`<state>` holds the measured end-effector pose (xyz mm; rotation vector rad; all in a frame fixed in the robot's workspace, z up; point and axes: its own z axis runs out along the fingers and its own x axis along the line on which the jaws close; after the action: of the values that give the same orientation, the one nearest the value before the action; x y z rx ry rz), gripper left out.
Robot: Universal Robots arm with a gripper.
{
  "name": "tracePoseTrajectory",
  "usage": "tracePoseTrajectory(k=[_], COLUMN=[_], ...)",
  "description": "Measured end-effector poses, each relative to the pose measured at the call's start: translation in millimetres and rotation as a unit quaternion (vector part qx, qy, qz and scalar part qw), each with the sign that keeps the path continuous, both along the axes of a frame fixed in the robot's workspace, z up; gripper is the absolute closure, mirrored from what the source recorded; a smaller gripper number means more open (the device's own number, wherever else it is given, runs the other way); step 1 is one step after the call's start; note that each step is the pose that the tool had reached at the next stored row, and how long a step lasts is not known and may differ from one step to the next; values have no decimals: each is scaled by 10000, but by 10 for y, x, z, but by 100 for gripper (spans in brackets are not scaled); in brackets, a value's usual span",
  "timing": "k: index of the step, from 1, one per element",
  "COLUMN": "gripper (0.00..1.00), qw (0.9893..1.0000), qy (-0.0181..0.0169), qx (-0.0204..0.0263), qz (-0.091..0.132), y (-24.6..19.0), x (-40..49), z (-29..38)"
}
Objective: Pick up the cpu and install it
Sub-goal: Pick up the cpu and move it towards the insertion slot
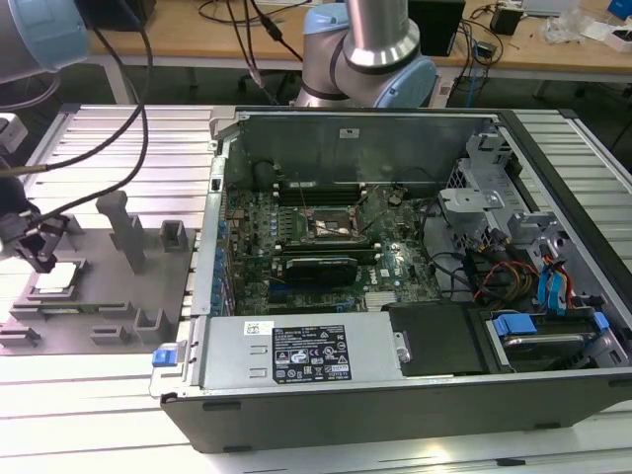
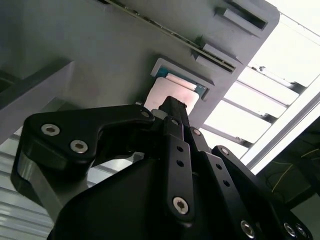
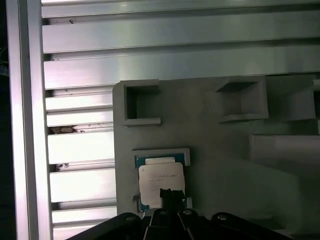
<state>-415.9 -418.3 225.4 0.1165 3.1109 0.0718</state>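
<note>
Gripper: I have it (image 1: 41,257) at the far left of the exterior view, low over the grey fixture plate (image 1: 104,296). In both wrist views its tip (image 2: 172,106) (image 3: 171,194) overlaps one edge of the chip.
Jaws: they are clenched, with nothing between them. Nothing is raised off the plate.
Cpu: it (image 1: 55,279) lies flat, silvery top up, in its framed nest (image 3: 162,154) on the plate, directly under the gripper. It appears in both wrist views (image 2: 167,92) (image 3: 161,180). I cannot tell whether the gripper touches it or hangs just above it.
Plate: it rests on the ribbed metal table (image 1: 99,415), just left of the computer case (image 1: 395,415).
Case: it lies open in the middle of the scene with the motherboard (image 1: 257,247) exposed, well apart from the cpu.
Socket: the dark square frame with a metal rim (image 1: 331,225) sits mid-board, beyond the white sticker (image 1: 311,354). I judge it unfilled, though it is too small for me to be sure.
Done: as I judge it, only the gripper's placing over the cpu.
Left: the whole pick and the whole install, since the cpu is in its nest and far from the socket.
</note>
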Motion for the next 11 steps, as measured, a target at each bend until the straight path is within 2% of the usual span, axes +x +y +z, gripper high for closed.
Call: tracePoseTrajectory(k=[3, 11], gripper=[89, 89], qw=[10000, 10000], qy=[-1, 0], qx=[0, 0], qz=[0, 0], y=[-2, -2], x=[0, 0], z=[-71, -80])
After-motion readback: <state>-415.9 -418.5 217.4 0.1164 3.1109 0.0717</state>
